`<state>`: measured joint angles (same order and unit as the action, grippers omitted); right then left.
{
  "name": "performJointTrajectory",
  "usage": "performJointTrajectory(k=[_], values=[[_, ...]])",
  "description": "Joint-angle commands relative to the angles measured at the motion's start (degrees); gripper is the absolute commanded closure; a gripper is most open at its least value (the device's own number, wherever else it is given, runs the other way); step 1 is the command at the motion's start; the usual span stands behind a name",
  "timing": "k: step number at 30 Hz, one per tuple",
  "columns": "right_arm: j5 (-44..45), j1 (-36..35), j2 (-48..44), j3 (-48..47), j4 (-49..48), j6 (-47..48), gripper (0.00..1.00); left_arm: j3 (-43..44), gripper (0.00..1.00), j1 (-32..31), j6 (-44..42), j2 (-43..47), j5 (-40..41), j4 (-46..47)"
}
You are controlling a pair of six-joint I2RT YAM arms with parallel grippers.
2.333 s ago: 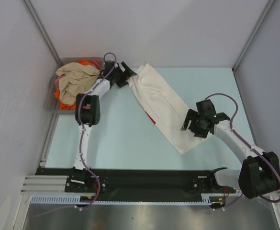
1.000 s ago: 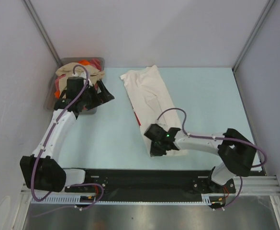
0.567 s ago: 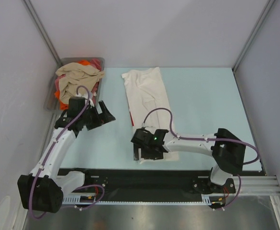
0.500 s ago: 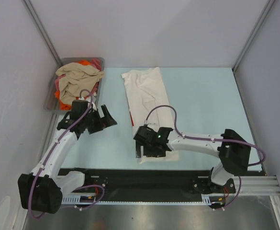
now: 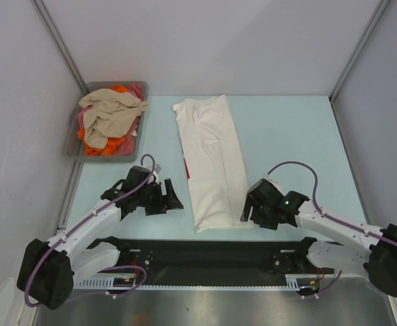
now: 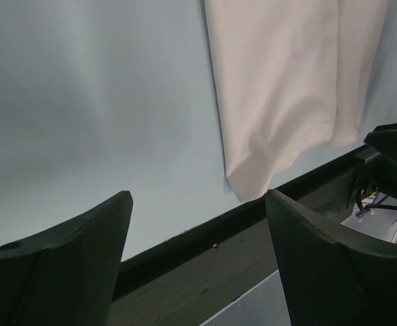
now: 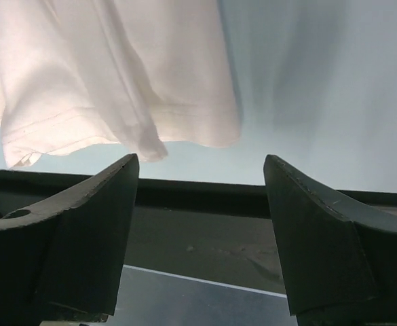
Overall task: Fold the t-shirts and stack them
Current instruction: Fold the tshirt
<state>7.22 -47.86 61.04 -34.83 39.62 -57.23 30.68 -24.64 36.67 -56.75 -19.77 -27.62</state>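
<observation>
Down the middle of the table (image 5: 286, 136) the white t-shirt (image 5: 210, 166) lies in a long strip, its hem flanked by the left gripper (image 5: 172, 197) and right gripper (image 5: 248, 209), both spread wide and empty; each should pinch a hem corner through every layer and lift evenly.

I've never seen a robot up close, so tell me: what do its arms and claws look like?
The left arm and right arm both have slim white links between bulky black joints. A thin purple cable loops along each. A small green light glows near the right wrist. The left gripper and right gripper each end in two broad, dark, wedge-shaped fingers.
</observation>
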Motion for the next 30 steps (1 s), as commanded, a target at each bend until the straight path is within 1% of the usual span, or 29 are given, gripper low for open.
performJointTrajectory(k=[1,2,5,6,9,15,18,20,23,24,26,27,29,30], values=[[-3.0,1.7,-3.9,2.9,-2.2,-0.6,0.23,-2.1,0.15,-3.0,4.2,-1.1,-1.9,7.0],[-3.5,2.5,-4.3,3.4,-2.3,-0.5,0.23,-2.6,0.15,-3.9,5.2,-1.3,-1.9,7.9],[-3.8,3.8,-5.4,5.6,-2.6,0.1,0.31,-6.2,0.16,-6.9,8.1,-3.4,-4.7,13.3],[-4.1,4.3,-5.7,6.1,-3.6,0.5,0.35,-6.9,0.17,-7.3,8.7,-4.0,-5.0,15.6],[-5.8,6.3,-5.6,9.0,-6.7,1.3,0.41,-9.1,0.19,-8.8,10.4,-5.6,-5.3,18.3],[-8.5,8.9,-4.3,12.9,-12.2,2.5,0.44,-9.2,0.22,-10.6,11.7,-6.5,-4.4,19.4],[-9.2,10.1,-3.3,13.4,-13.5,3.3,0.46,-9.4,0.24,-11.7,12.5,-8.4,-4.4,20.9],[-9.5,10.8,-3.0,13.4,-13.7,3.7,0.48,-9.8,0.27,-12.6,13.0,-9.8,-4.2,21.5],[-9.6,11.2,-3.5,13.6,-13.7,3.8,0.54,-9.6,0.3,-13.1,13.3,-11.0,-3.8,22.1],[-9.7,11.4,-3.5,13.8,-13.7,4.1,0.6,-9.5,0.32,-13.3,13.3,-11.3,-3.6,22.2],[-9.9,12.1,-3.6,14.3,-13.7,4.3,0.68,-9.1,0.34,-13.8,13.4,-11.9,-3.2,22.1],[-10.0,12.3,-3.6,14.5,-13.6,4.4,0.78,-9.1,0.35,-14.1,13.4,-12.2,-3.0,22.2],[-10.2,12.6,-3.8,15.2,-13.7,4.5,0.85,-8.7,0.36,-14.6,13.4,-12.9,-2.6,22.0],[-10.2,12.8,-4.2,15.4,-13.8,4.4,0.92,-8.6,0.37,-14.6,13.5,-12.9,-2.3,21.9]])
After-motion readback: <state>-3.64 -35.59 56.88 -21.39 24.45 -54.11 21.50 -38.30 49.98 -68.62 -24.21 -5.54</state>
